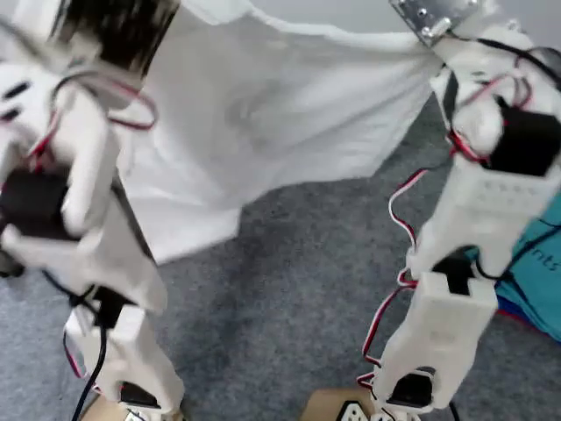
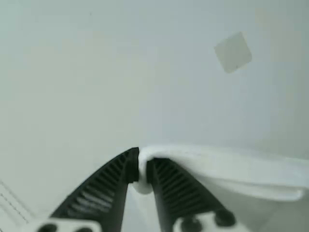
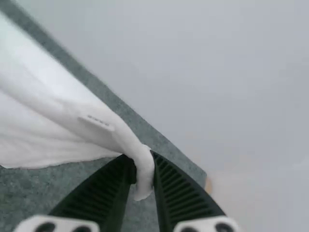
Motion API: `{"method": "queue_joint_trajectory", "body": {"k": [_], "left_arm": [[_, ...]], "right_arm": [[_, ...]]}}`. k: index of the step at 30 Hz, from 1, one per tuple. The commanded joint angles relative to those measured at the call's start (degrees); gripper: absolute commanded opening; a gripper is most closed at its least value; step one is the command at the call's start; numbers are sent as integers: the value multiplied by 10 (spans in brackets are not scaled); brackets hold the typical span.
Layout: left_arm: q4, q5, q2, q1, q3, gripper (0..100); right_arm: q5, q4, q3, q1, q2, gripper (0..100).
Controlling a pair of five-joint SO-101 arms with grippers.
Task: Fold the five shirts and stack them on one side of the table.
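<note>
Shirt (image 1: 263, 114) edge pinched, left fingers (image 2: 106, 188), right fingers (image 3: 101, 193)

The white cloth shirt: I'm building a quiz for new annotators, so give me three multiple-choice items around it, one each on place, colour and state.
1. Where is the white cloth shirt relative to the grey felt table?
A. Lying folded flat on it
B. Lifted, hanging from the left gripper and the right gripper
C. Rolled into a ball at its middle

2. What colour is the other cloth garment at the table's side?
A. Teal
B. Yellow
C. Black

3. What state is the right gripper in?
A. Open and empty
B. Shut on the white cloth shirt
C. Shut on a pen

Key:
1 B, since the high view shows the shirt stretched between both arms.
2 A, since teal fabric shows at the high view's edge.
3 B, since the right wrist view shows white fabric pinched between the jaws.
</note>
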State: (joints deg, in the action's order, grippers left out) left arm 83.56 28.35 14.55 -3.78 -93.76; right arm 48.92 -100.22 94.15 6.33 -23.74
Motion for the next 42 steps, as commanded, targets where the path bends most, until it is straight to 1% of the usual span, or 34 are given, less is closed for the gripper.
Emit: {"method": "queue_joint_trajectory", "body": {"k": [1,4,9,11,14,16,19,23,26,28,31,35,42], "left_arm": [[32,25,-79,-15,-21,2],[55,31,-123,-25,-21,2],[86,59,-188,-24,-21,2],[97,76,-213,-24,-21,2],[105,96,-241,-24,-21,2],[106,111,-256,-24,-21,2],[108,120,-273,-24,-21,2],[142,121,-294,-24,-20,2],[169,121,-297,-24,-20,2],[170,120,-294,-24,-18,2],[170,120,-295,-24,37,2],[170,120,-295,-25,129,2],[168,120,-294,-25,318,2]], "right_arm": [[14,-21,18,22,88,11],[40,-22,18,29,137,11],[44,-25,18,29,219,11],[61,-27,16,29,247,11],[82,-27,-27,35,296,11],[84,-27,-83,49,338,11],[95,-26,-190,51,414,11],[92,-24,-347,51,527,11],[92,-22,-465,33,602,11],[91,-22,-534,26,639,11],[87,-8,-632,26,676,11],[69,48,-743,26,698,11],[70,210,-916,25,697,11]]}}
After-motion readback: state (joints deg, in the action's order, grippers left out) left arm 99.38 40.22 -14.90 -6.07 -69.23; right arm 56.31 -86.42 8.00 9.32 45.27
